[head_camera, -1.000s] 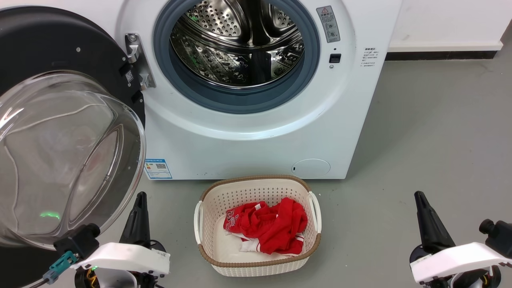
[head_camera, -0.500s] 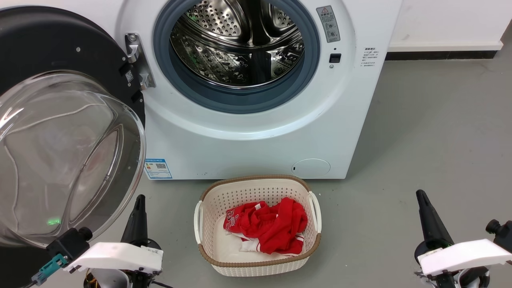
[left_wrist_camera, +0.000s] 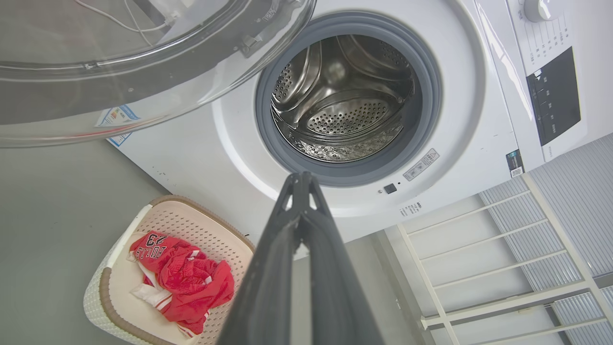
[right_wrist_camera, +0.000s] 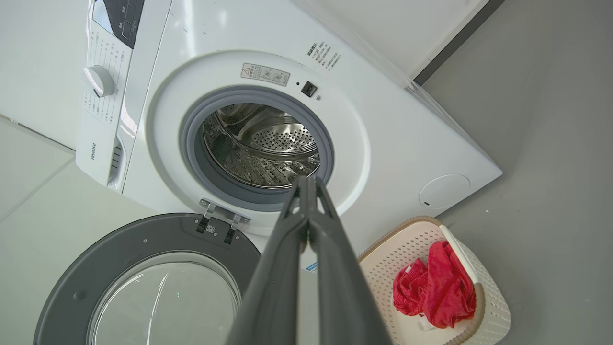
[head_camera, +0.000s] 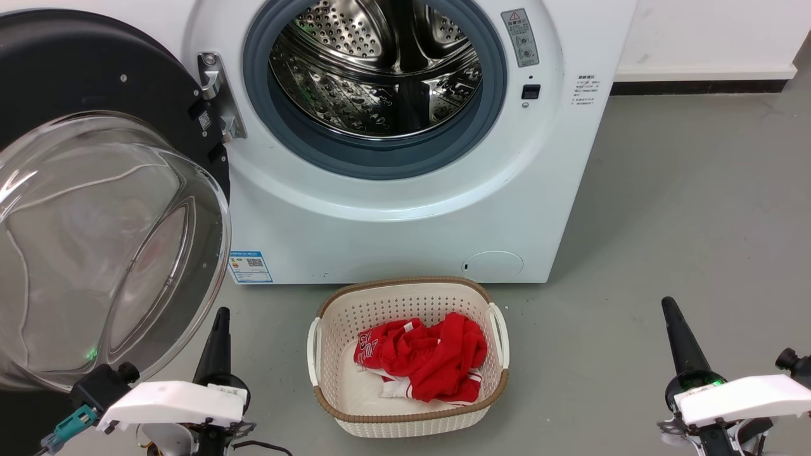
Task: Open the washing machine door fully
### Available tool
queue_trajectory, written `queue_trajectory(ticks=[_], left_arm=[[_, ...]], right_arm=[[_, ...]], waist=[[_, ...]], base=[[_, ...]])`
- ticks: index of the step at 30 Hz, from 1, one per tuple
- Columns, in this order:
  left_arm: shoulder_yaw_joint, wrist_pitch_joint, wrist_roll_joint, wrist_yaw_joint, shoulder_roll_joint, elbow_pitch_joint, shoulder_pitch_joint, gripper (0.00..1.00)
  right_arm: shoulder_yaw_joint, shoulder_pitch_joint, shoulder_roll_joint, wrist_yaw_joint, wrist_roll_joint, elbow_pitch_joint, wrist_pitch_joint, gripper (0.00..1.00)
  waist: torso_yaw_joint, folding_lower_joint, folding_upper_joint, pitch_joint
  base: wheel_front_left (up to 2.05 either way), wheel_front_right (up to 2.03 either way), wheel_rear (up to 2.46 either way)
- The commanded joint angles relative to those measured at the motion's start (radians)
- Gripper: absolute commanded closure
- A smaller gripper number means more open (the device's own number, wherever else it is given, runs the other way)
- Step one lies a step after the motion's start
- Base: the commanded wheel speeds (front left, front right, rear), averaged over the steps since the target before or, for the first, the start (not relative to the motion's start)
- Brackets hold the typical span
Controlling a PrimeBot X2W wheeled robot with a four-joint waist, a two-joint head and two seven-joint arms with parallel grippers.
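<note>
Two grippers sit nearest, both in front of the washing machine (head_camera: pixel 405 209) and clear of it. The left gripper (head_camera: pixel 220 322) has its two dark fingers pressed together to the tip and holds nothing; it points up just beside the lower edge of the washing machine door (head_camera: pixel 95 63). The right gripper (head_camera: pixel 671 313) is likewise closed and empty, off the washing machine's right front corner over bare grey floor (head_camera: pixel 697 190). Between them, just in front of the washing machine's base, a cream perforated basket (head_camera: pixel 405 304) holds a crumpled red garment (head_camera: pixel 431 358). The door stands swung wide to the left of the washing machine's opening on its metal hinge (head_camera: pixel 218 95), its bulging glass bowl (head_camera: pixel 108 247) facing outward. Farther back, the grey gasket (head_camera: pixel 374 158) rings the uncovered steel drum (head_camera: pixel 380 69).
</note>
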Motion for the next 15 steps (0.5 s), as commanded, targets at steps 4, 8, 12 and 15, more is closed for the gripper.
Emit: queue_trajectory(ticks=[4,8,12,15], left_arm=[[0.011,0.021,-0.089,-0.011,0.001,-0.001,-0.028,1.0],[0.015,0.032,-0.131,-0.015,0.0,0.004,-0.031,1.0],[0.019,0.043,-0.172,-0.017,-0.001,0.008,-0.032,1.0],[0.022,0.051,-0.203,-0.019,-0.002,0.01,-0.033,1.0]], right_arm=[[-0.006,-0.032,-0.008,0.0,0.091,0.008,0.012,1.0],[-0.008,-0.037,-0.008,0.0,0.135,0.016,0.019,1.0],[-0.011,-0.042,-0.008,0.0,0.177,0.024,0.025,1.0],[-0.013,-0.046,-0.008,0.0,0.207,0.03,0.029,1.0]], waist=[[0.0,0.0,0.0,0.0],[0.0,0.0,0.0,0.0],[0.0,0.0,0.0,0.001],[0.001,0.0,0.0,0.001]], base=[[0.0,0.0,0.0],[0.0,0.0,0.0],[0.0,0.0,0.0],[0.0,0.0,0.0]])
